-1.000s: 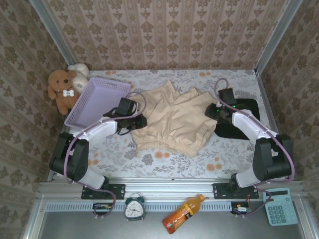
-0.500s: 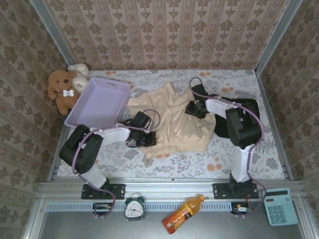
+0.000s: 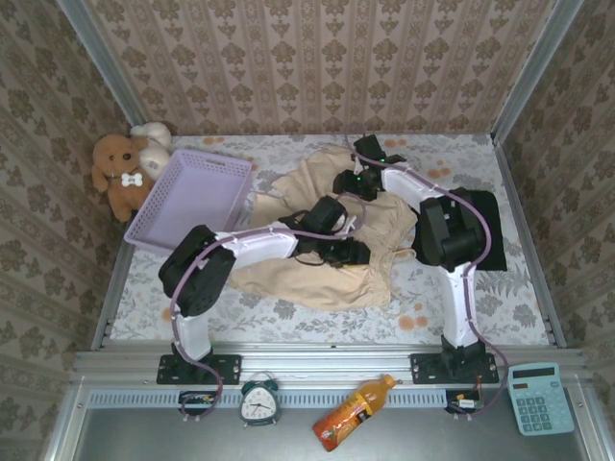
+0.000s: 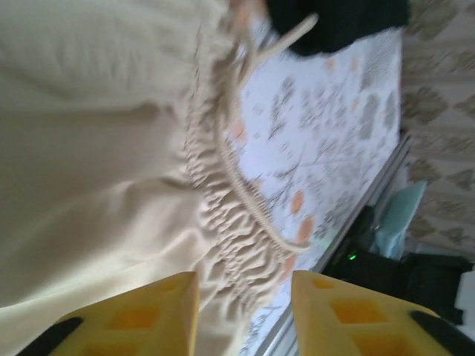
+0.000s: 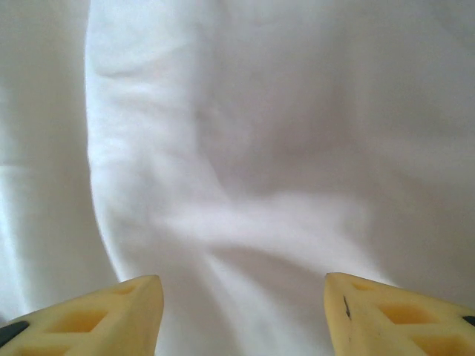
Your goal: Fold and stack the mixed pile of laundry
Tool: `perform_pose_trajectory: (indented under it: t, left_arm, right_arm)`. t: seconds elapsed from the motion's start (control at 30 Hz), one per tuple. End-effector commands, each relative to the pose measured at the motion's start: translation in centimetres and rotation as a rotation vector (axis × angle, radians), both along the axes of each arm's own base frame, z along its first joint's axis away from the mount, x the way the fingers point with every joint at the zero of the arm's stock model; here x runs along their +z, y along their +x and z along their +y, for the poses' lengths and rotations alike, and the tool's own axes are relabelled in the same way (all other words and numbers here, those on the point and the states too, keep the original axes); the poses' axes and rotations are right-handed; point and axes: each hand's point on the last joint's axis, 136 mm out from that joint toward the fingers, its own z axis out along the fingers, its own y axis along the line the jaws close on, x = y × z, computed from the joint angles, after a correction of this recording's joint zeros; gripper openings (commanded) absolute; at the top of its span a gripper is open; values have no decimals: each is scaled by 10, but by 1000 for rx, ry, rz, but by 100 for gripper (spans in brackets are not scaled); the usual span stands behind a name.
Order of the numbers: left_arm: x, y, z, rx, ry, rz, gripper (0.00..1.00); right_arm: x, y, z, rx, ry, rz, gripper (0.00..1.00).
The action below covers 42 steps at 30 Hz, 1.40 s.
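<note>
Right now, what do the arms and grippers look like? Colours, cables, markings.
The left arm and right arm have white link shells, black joint housings and a purple cable running along each. The left gripper and right gripper have yellow fingers with recessed pockets, black at their outer edges. A green light glows near the right wrist. No legible lettering.

I see a cream-beige garment (image 3: 307,283) mid-table, a black garment (image 3: 492,245) at right, a lavender mesh basket (image 3: 192,197) far left, a brown teddy bear (image 3: 117,173), and a grey-and-orange floral tablecloth (image 3: 500,298).
</note>
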Motion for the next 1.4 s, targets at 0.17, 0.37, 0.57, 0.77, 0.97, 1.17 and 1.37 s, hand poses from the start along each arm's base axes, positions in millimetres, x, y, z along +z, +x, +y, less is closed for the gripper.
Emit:
perform_pose_trajectory:
  t: [0.17,0.37,0.57,0.77,0.97,1.17,1.37]
  left_arm:
    - [44,111,72,230,-19,-255,38]
    - [28,190,85,327,-2,-383,32]
    - [-39,245,117,490,141,-308,23]
    - [-88,258,201,664,375,-266,21]
    - [-90,213,192,676,272,-155,22]
    - [-34,216,168,653,170,-222,38]
    - [33,221,171,534,197,-376,96]
  right_arm:
    - [37,-62,-78,-166,-54,-25,59]
    - [-17,-82,-94,-259,-35,92,54]
    - [-54,-79,-125,-409,11,176,53]
    - [-55,-48,-130,-412,19,181,51]
    - [-52,9,-125,-386,55,168,52]
    - [3,27,-124,-310,40,29,63]
    - [45,-42,-132,-293,-2,-26,70]
